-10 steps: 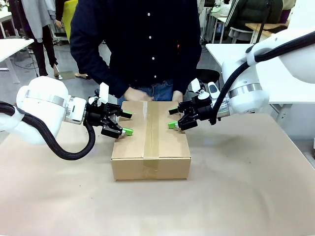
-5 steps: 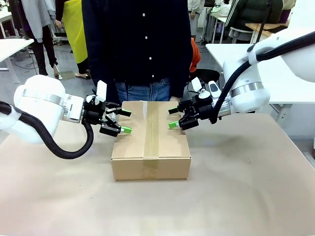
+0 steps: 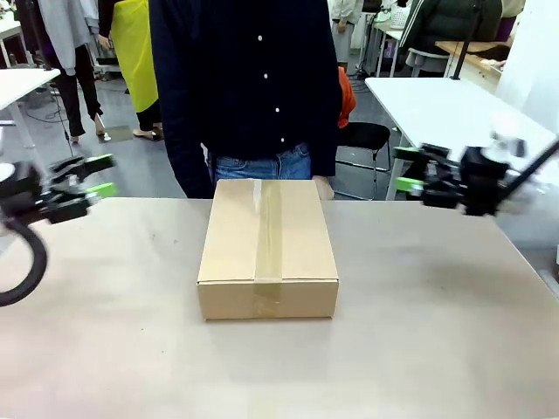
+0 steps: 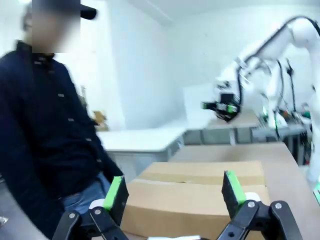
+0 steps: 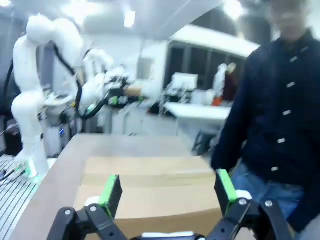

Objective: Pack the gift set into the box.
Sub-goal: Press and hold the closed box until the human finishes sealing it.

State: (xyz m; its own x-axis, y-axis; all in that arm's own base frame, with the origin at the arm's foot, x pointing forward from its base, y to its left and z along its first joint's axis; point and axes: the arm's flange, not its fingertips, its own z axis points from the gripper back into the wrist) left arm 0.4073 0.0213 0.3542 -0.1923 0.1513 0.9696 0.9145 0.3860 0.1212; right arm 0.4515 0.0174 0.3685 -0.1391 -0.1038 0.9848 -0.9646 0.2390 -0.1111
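At the left edge of the front view, the left gripper (image 3: 98,175) hangs above the table (image 3: 419,332), well apart from the box. Its two green-padded fingers stand apart from each other and there is nothing between them. In the left wrist view the same fingers (image 4: 116,194) rise wide apart from the bottom edge, with the long side of the carton lying behind them.

In the middle of the table stands the box (image 3: 267,247), a brown cardboard carton. Its top flaps are closed and a strip of clear tape runs along the seam and down over the near face. Nothing touches it. Just behind its far end stands the person (image 3: 249,87) in a dark buttoned shirt and blue jeans, close to the table edge.

On the right, the right gripper (image 3: 404,168) is blurred, so the details are not sharp, but its green pads appear separated and empty. The right wrist view agrees: its fingers (image 5: 110,192) stand wide apart, and the box lies beyond them.
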